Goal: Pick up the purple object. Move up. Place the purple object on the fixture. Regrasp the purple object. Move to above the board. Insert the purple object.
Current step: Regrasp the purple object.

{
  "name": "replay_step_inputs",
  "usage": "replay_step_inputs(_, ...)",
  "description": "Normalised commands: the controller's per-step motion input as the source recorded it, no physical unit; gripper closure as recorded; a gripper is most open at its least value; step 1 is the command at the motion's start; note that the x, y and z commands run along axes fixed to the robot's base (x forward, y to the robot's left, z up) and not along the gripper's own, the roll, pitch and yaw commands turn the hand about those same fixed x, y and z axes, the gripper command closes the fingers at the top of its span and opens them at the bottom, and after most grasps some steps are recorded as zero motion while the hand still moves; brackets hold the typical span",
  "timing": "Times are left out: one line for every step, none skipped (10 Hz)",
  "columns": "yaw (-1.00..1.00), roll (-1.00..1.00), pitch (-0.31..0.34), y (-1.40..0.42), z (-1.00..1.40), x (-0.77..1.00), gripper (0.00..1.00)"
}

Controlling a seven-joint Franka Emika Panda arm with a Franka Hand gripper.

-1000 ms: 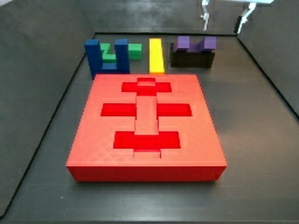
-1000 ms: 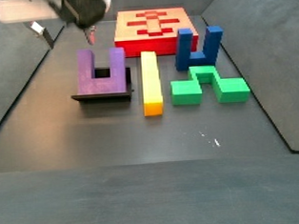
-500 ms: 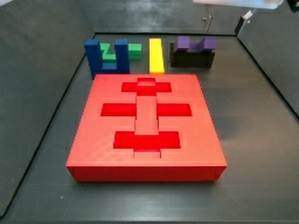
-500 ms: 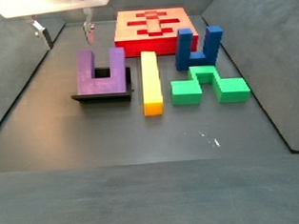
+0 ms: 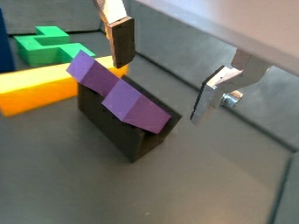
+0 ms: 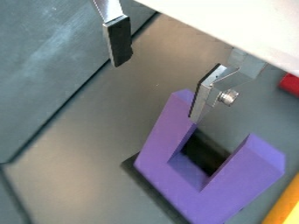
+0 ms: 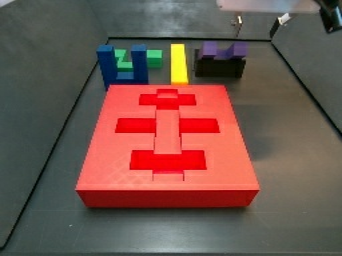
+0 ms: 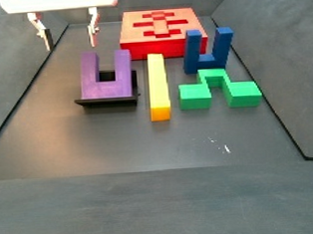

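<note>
A: Claw (image 6: 163, 66) — position?

B: High over the back of the tabletop (image 8: 148, 149), fingers apart and holding nothing. In both wrist views the two silver plates with dark pads hang clear of everything. In a side view the fingers (image 8: 43, 34) show under the white wrist housing, up and to the side of the purple piece away from the board.

A: Purple object (image 8: 106, 74)?

B: Seated on the fixture (image 8: 108, 100), prongs pointing toward the board (image 8: 159, 27), notch open between them. In a wrist view it leans on the dark holder (image 5: 117, 131), slanted rather than flat. Nothing touching it but the fixture.

A: Neighbours?

B: Yellow bar (image 8: 158, 86) just beside it, then the green piece (image 8: 219, 89) and the blue U-block (image 8: 208, 52), well apart.

A: The relation that matters?

B: The piece lies below the claw and offset to one side. One finger (image 6: 212, 87) hangs over a prong; the other finger (image 6: 117, 37) is out over bare floor. My judgement: the regrasp comes next, so the claw must shift across until the open fingers straddle the purple piece, then descend.
</note>
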Motion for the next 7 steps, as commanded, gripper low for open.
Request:
replay_step_inputs(-0.18, 0.93, -0.223, 0.00, 0.00, -0.31, 0.00)
replay_step_inputs(-0.20, 0.90, -0.209, 0.00, 0.00, -0.33, 0.00)
replay_step_inputs(-0.19, 0.93, -0.200, -0.02, -0.04, -0.22, 0.00)
replay_step_inputs(-0.13, 0.97, -0.174, -0.06, -0.12, -0.07, 0.00)
replay_step_inputs(0.00, 0.82, -0.129, -0.19, -0.03, 0.25, 0.00)
replay_step_inputs(0.00, 0.81, 0.000, -0.20, 0.00, 0.44, 0.00)
replay_step_inputs(0.00, 0.91, 0.000, -0.12, -0.08, 0.21, 0.00)
